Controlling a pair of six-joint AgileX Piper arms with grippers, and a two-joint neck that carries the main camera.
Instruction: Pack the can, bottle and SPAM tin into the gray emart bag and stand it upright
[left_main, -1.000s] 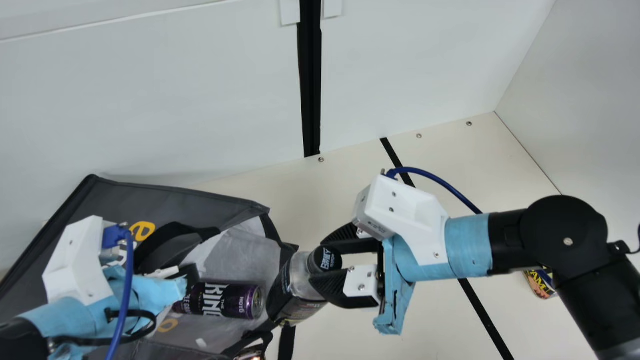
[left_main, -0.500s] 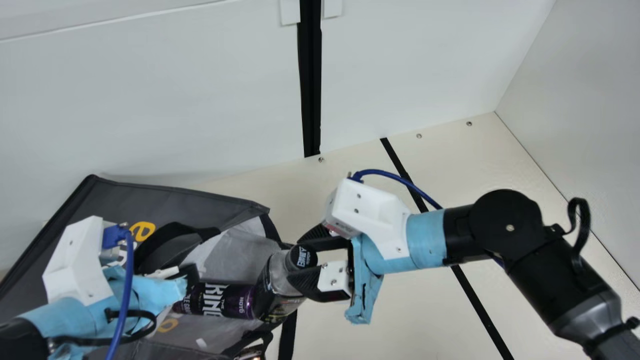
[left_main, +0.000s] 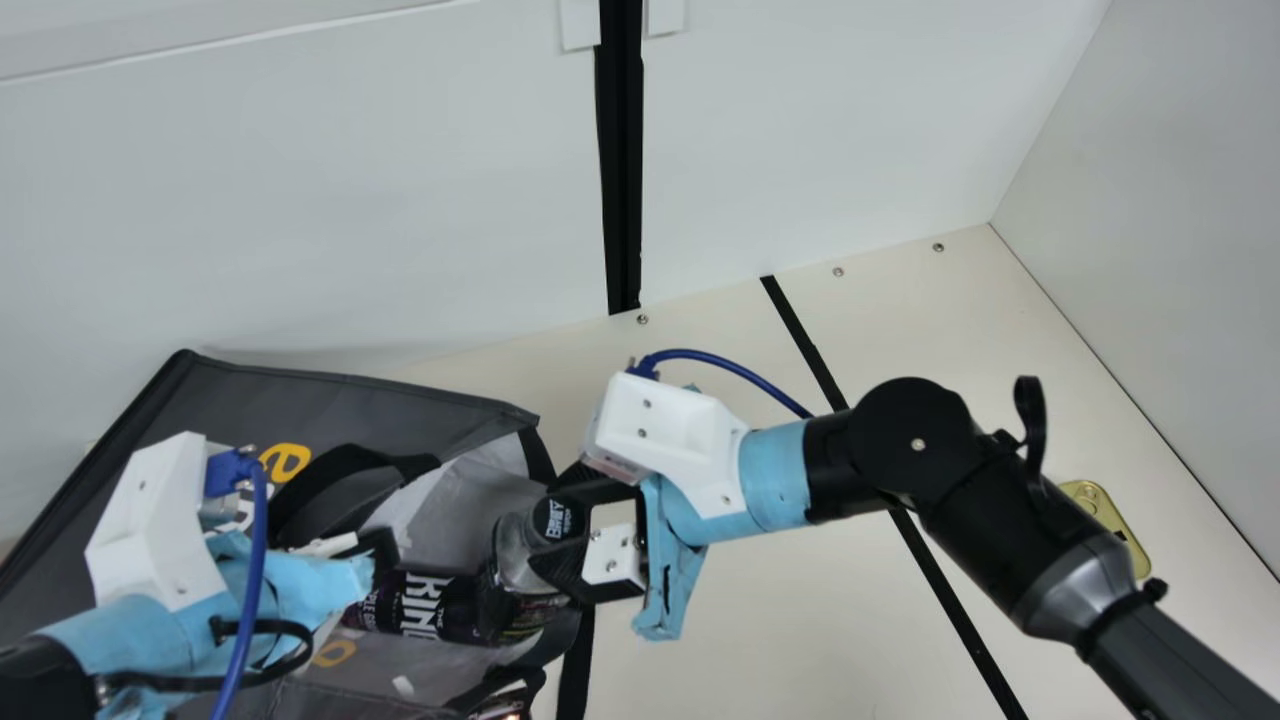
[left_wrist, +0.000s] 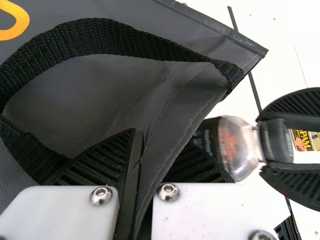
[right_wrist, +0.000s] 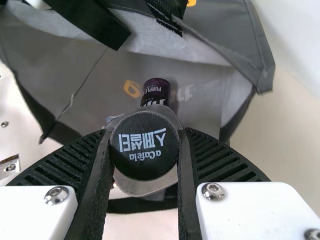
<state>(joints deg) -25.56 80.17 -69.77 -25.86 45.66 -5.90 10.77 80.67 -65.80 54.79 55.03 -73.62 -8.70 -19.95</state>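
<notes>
- Bottle and right gripper moved leftward in main view, farther into emart bag opening; left gripper same spot.
- Right fingers: clamped on bottle at cap end, one each side; bottle body sticks out past fingertips, tilted.
- Left fingers: pinching bag edge, fabric running between them; handle loop beside them.
- Can: on its side inside bag, ahead of right fingertips, past bottle. Can/bottle contact: can't tell.
- SPAM tin: on table, outside bag, well behind right fingers, near right arm.
</notes>
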